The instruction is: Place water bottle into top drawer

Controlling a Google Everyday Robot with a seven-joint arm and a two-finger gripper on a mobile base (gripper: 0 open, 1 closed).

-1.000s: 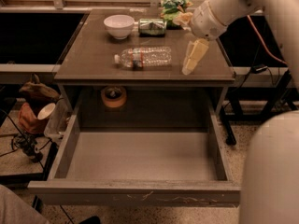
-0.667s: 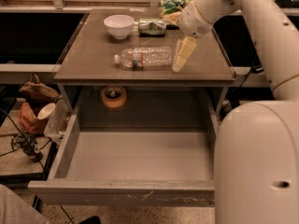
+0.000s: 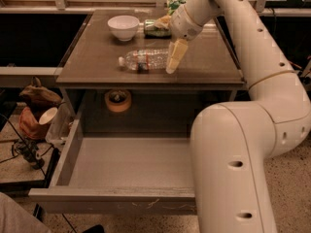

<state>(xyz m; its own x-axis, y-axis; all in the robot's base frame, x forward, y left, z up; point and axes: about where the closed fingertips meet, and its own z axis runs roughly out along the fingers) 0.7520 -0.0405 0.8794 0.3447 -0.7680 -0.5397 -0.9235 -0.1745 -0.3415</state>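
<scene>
The water bottle (image 3: 145,60) lies on its side on the brown table top (image 3: 97,57), white cap to the left, with a red-and-blue label band. My gripper (image 3: 175,57) hangs down from the white arm at the bottle's right end, touching or just in front of it. The top drawer (image 3: 129,161) is pulled out below the table; its pale bottom is bare and its scratched front panel (image 3: 112,201) faces the camera.
A white bowl (image 3: 123,27) and a green-labelled can (image 3: 156,28) lying on its side are at the back of the table. A tape roll (image 3: 118,101) sits under the table top behind the drawer. A brown bag (image 3: 36,95) and a cup (image 3: 47,116) lie left. My arm's large white body (image 3: 233,169) covers the drawer's right side.
My gripper has moved left along the table top, from beside the bottle's right end to right at it. The bottle has not moved.
</scene>
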